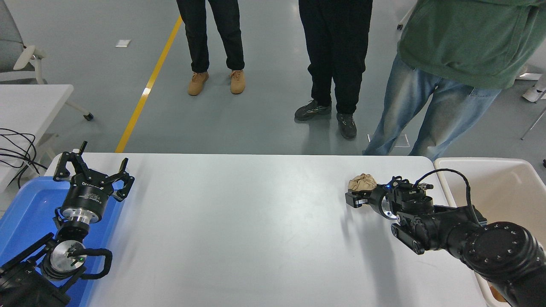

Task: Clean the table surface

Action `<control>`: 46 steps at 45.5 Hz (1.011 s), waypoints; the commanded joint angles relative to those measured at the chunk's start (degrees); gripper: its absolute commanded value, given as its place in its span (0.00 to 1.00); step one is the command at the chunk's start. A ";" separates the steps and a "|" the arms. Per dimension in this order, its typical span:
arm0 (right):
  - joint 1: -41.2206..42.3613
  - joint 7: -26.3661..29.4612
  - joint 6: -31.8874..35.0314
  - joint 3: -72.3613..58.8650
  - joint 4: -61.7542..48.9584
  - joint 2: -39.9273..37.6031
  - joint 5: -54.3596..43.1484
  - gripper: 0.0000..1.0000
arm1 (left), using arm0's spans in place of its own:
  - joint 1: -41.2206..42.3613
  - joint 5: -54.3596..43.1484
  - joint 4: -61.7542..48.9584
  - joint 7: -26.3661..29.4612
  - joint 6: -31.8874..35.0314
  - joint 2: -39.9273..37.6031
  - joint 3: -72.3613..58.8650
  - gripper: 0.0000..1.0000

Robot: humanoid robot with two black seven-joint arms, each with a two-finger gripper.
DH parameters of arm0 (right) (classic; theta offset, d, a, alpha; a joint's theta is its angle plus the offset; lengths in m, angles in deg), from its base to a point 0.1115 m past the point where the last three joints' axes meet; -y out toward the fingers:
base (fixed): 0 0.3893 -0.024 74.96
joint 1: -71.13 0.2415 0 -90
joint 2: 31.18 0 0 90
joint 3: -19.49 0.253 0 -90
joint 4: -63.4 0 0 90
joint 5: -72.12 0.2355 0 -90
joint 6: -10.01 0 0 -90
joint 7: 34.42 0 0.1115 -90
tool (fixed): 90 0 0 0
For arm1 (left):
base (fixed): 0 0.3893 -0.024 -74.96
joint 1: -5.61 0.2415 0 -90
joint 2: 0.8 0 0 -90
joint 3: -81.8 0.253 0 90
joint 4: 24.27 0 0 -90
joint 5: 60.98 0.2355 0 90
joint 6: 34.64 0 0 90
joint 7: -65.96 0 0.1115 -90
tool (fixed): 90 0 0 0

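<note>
Tabletop: we see the tabletop (239, 221) filling the lower middle of the view, white, its long axis running left to right, far edge toward the standing people.
Litter: we count one crumpled brown paper ball (361, 183) near the far right corner.
Progress: we judge the task nearly done; the ball is not yet in the beige bin (503, 183) just beside the right edge.
Right claw: the right claw (356, 198) sits at the ball's near side, touching or almost; we cannot tell how far it is open or whether it grips.
Left claw: the left claw (91, 172) is parked, spread open and empty, over the blue tray (25, 213).
</note>
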 commanded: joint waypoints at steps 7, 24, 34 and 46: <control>-0.37 -1.01 3.93 -0.18 -1.00 0.03 0.69 0.00 | -0.09 0.00 -0.04 0.00 0.00 0.00 0.00 0.99; 0.51 -3.55 6.13 0.53 -0.65 0.03 3.41 0.00 | 0.00 0.00 0.05 0.00 0.00 0.00 0.00 0.99; 3.32 -4.87 9.38 0.97 0.05 0.03 7.19 0.00 | 0.00 0.00 0.05 0.00 0.00 0.00 0.00 0.99; 8.77 -8.03 16.41 1.32 0.32 -1.11 12.91 0.00 | 0.00 0.00 0.05 0.00 0.00 0.00 0.00 0.99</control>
